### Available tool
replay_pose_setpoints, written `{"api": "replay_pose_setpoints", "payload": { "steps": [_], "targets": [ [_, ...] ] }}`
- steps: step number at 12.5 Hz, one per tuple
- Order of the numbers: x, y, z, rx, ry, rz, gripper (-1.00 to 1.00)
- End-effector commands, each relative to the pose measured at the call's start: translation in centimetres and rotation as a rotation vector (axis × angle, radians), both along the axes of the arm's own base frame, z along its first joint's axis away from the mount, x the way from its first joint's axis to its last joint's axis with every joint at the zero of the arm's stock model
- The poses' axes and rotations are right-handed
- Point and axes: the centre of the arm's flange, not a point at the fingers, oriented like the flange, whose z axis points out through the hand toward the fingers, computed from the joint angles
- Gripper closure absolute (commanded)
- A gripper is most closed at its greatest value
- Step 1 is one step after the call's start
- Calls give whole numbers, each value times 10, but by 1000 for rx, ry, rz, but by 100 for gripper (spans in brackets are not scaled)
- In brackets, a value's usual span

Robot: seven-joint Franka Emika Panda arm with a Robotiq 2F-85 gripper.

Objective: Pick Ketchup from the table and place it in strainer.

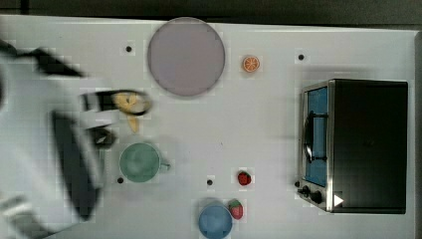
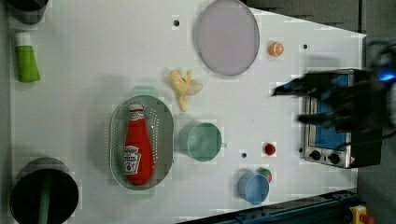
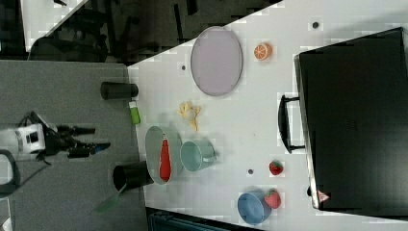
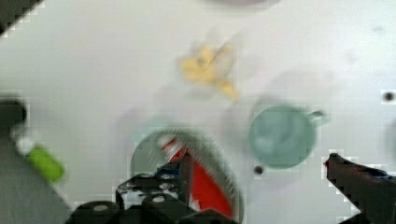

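Red plastic shows inside the pale green strainer (image 2: pixel 116 140): the Ketchup (image 2: pixel 137 147) lies flat on its perforated bottom, with the white cap toward the peeled banana (image 2: pixel 183 86) and the label near the opposite end. So the bottle is no more on the counter (image 2: pixel 93 60), and I judge that the placing itself is done. The hand (image 4: pixel 261 179) is empty, and its two fingers (image 4: pixel 359 179) stand wide apart in the wrist view; in the right view the hand (image 3: pixel 89 139) hangs away from the strainer, off the counter's edge. The green mug (image 2: pixel 204 141) stands just beside the strainer, on the side away from the black cup (image 2: pixel 44 196) and the green tube (image 2: pixel 26 60). The purple plate (image 2: pixel 227 36), the orange slice (image 2: pixel 276 49), the two strawberries, the blue bowl (image 2: pixel 253 187) and the toaster oven (image 2: pixel 327 135) are all well apart from the strainer. What can go wrong now is small, I think. If the arm swings low over the strainer, a finger could catch its rim or the mug and push them. The bottle is round, so a knock on the strainer may make it roll against the wall, but it would probably stay inside.
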Motion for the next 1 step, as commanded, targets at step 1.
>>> {"api": "replay_pose_setpoints", "payload": {
  "steps": [1],
  "targets": [
    [23, -133, 42, -6, 18, -218, -100]
  ]
}}
